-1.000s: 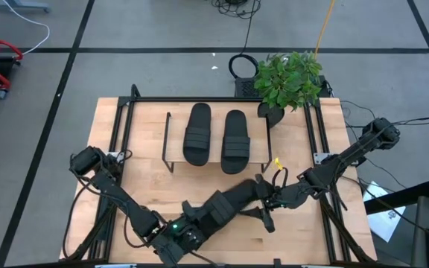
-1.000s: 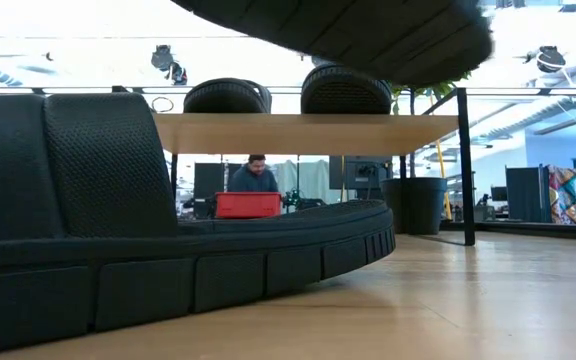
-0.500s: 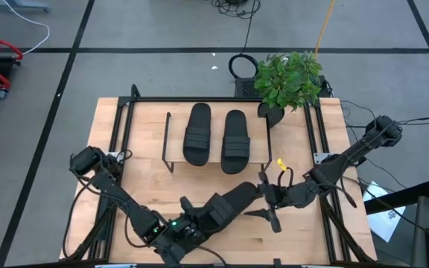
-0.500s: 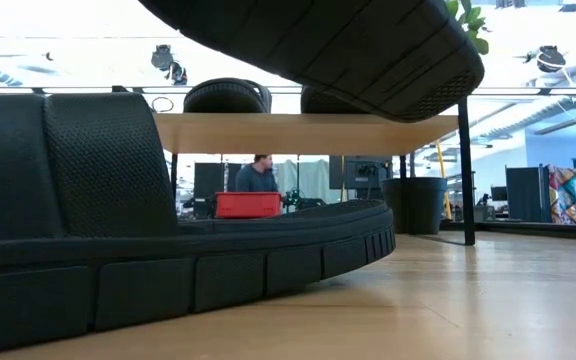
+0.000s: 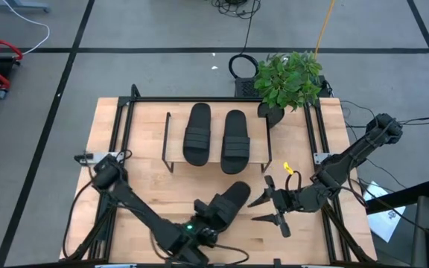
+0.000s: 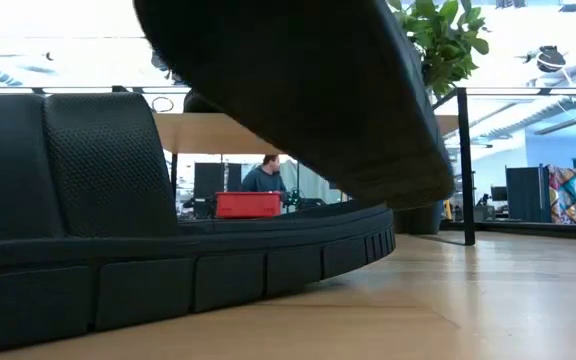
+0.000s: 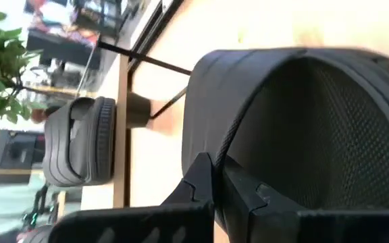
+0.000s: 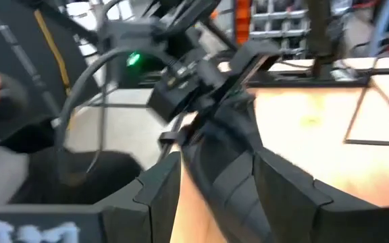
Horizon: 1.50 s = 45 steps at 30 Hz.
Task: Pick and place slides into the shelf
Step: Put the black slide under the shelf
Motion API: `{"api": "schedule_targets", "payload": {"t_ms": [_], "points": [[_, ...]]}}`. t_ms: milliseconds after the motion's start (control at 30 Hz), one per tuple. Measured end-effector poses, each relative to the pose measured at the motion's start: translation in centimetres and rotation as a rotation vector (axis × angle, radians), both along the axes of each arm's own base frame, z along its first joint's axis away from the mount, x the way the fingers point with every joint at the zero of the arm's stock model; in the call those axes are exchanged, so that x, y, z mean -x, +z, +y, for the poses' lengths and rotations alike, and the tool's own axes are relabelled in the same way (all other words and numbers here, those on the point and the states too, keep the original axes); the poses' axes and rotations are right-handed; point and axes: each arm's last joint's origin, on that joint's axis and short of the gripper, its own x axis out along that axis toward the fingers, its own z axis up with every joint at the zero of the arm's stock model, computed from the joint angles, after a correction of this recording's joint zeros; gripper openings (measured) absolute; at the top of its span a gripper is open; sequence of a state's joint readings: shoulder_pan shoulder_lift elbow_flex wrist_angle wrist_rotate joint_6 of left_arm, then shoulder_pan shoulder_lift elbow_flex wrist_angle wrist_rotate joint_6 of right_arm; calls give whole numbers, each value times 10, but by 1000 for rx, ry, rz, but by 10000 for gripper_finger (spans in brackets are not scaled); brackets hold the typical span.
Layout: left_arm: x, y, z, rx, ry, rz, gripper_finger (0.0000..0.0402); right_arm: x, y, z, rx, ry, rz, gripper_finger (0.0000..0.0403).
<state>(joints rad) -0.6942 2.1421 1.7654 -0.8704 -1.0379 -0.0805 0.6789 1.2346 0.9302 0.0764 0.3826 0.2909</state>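
Two black slides (image 5: pixel 197 134) (image 5: pixel 235 141) lie side by side on the shelf (image 5: pixel 216 119), sole down on its wooden plank. A third slide (image 5: pixel 226 205) is held in the air by my left gripper (image 5: pixel 199 225), near the table's near edge. It fills the top of the low view (image 6: pixel 298 90), heel end tipped down. My right gripper (image 5: pixel 253 211) is open just right of that slide's heel end, its fingers apart and not touching it. A fourth slide (image 6: pixel 118 250) lies flat on the table right in front of the low camera. My left gripper pinches the third slide by the edge of its ribbed strap (image 7: pixel 238 135), one finger (image 7: pixel 198 179) outside and the other (image 7: pixel 252 196) on the strap's inner, meshed side. The slide is lifted clear of the table and slants with its heel end lowest.
A potted plant (image 5: pixel 289 78) stands at the far right corner, beside the shelf. Black frame rails (image 5: pixel 121 126) run along the table's left and right sides. Bare wood (image 5: pixel 147 186) lies between the shelf and the arms. People (image 6: pixel 266 178) show far off in the room.
My right gripper has drawn back toward the table's right and near edges, away from the held slide's heel end. My left gripper has come down with the slide, which has tipped so that its heel end now points lower in the low view.
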Motion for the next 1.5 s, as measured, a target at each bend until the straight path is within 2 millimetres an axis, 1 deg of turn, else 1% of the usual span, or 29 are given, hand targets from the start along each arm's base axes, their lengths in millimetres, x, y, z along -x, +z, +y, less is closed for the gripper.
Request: {"api": "schedule_targets", "payload": {"t_ms": [133,233,300,400,533,700,800,900,967,1100,1167,1267,1500], "points": [[-23,1,-3,-38,66,-55,0,4,0,3,37,-69,-21,178],[-37,13,-2,44,88,-98,0,7,0,6,52,-96,-33,178],[-44,20,2,110,117,-132,0,9,1,9,52,-94,-37,178],[-51,22,11,157,161,-156,0,14,1,14,52,-71,-37,178],[-52,19,23,144,211,-133,0,19,1,20,52,-40,-38,178],[-42,15,28,143,267,-89,0,25,0,26,60,-9,-38,178],[-43,14,31,163,290,-87,0,27,-5,26,70,-40,-49,178],[-48,8,38,167,305,-60,0,27,-11,23,98,-101,-52,178],[-54,-2,43,155,316,-30,0,26,-11,22,104,-126,-55,178],[-62,-21,49,89,344,-26,0,26,-10,22,101,-128,-61,178],[-66,-28,54,66,358,-29,0,26,-10,22,101,-128,-61,178],[-71,-32,63,59,391,-50,0,26,-10,22,100,-129,-61,178],[-83,-33,89,77,449,-35,0,26,-10,22,102,-133,-62,178]]}}
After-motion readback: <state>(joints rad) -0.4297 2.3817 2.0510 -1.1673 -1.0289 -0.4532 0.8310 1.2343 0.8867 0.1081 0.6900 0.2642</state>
